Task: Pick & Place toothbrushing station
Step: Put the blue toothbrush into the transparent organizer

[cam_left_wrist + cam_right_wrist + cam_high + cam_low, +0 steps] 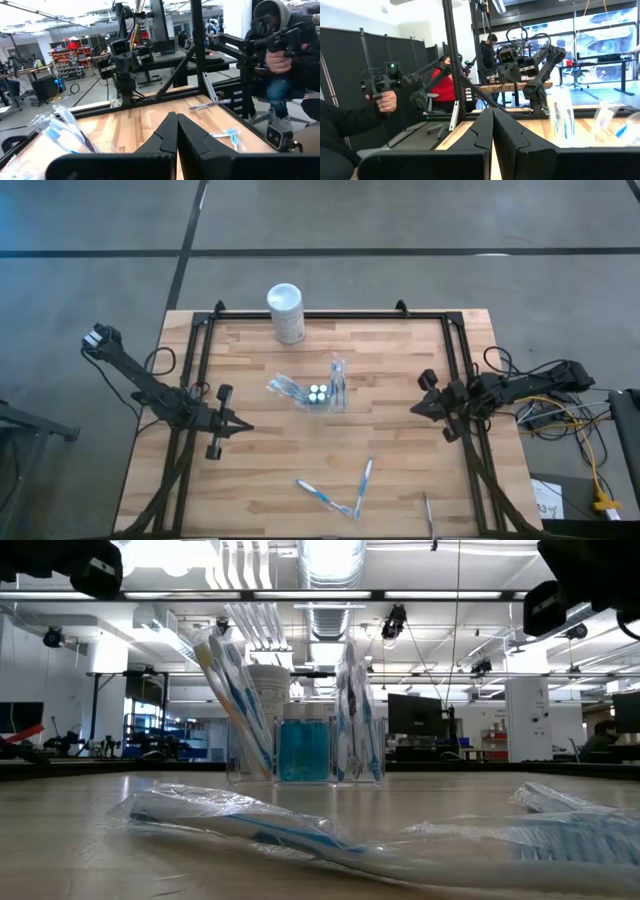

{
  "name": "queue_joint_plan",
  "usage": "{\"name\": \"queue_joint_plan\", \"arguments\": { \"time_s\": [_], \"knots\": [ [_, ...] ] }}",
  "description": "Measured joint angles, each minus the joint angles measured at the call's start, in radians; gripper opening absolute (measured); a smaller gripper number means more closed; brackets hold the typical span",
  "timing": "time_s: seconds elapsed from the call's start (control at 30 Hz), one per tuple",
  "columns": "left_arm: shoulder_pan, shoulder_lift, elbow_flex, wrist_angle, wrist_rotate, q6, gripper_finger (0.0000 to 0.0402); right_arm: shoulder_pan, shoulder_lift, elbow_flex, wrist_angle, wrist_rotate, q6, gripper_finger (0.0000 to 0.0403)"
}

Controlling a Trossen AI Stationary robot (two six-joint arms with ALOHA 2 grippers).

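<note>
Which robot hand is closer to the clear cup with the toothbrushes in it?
The left gripper, slightly. It sits shut to the left of the clear toothbrush holder and a bit nearer the front edge. The right gripper, also shut, waits on the holder's other side.

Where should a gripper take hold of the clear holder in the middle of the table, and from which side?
Judging by its upright pose, grip the clear holder low across its flat walls, coming level from the side. Wrapped toothbrushes stick out of its top, so a grasp from above looks blocked.
</note>
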Motion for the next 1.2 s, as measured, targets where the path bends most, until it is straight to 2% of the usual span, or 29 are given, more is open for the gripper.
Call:
{"name": "queue_joint_plan", "arguments": {
  "time_s": [0.2,0.4,0.67,0.8,0.97,1.03,1.2],
  "knots": [
    [0.000,-0.002,-0.048,0.017,0.000,0.001,0.0004,0.000,-0.064,-0.011,-0.064,0.002,0.008,0.0008],
    [0.000,-0.002,-0.173,0.224,-0.001,-0.010,0.0003,0.000,-0.074,-0.011,-0.076,0.004,-0.004,0.0008],
    [-0.001,-0.005,-0.172,0.234,-0.014,0.002,0.0003,0.000,-0.073,-0.011,-0.110,0.004,0.009,0.0008],
    [-0.001,-0.007,-0.174,0.233,-0.014,0.001,0.0004,0.001,-0.070,-0.011,-0.136,0.010,-0.034,0.0008],
    [-0.001,-0.007,-0.174,0.233,-0.014,-0.015,0.0004,0.001,-0.047,-0.011,-0.134,0.111,-0.068,0.0008],
    [-0.001,-0.007,-0.174,0.232,-0.014,-0.028,0.0005,0.001,-0.030,0.000,-0.150,0.108,-0.061,0.0008],
    [-0.001,-0.007,-0.174,0.230,-0.014,-0.048,0.0008,0.043,0.094,0.149,-0.330,0.119,-0.083,0.0008]
  ]
}}
